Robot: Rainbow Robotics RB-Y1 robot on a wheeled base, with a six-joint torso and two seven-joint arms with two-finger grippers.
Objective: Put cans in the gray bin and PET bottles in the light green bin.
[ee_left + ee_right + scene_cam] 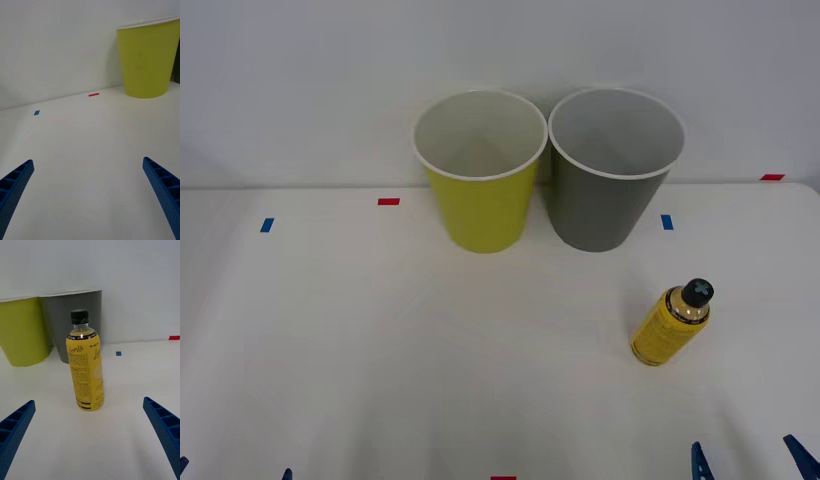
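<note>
In the front view, the tapered, white-rimmed light green bin (480, 185) and gray bin (610, 180) are seen side by side at the back of the white table (380, 350), the small yellow PET bottle (670, 322) upright nearer, in front of the gray bin, and the right gripper (752, 458) cut off at the bottom edge. In the right wrist view, ribbed blue fingers (165, 427) are spread wide, nothing held, the bottle's black cap (80, 317) overlapping the gray bin. In the left wrist view, the left gripper (88, 195) is likewise wide open over bare table.

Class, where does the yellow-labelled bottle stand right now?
In the front view the PET bottle stands upright on the table's right side, in front of the gray bin and apart from it.
</note>
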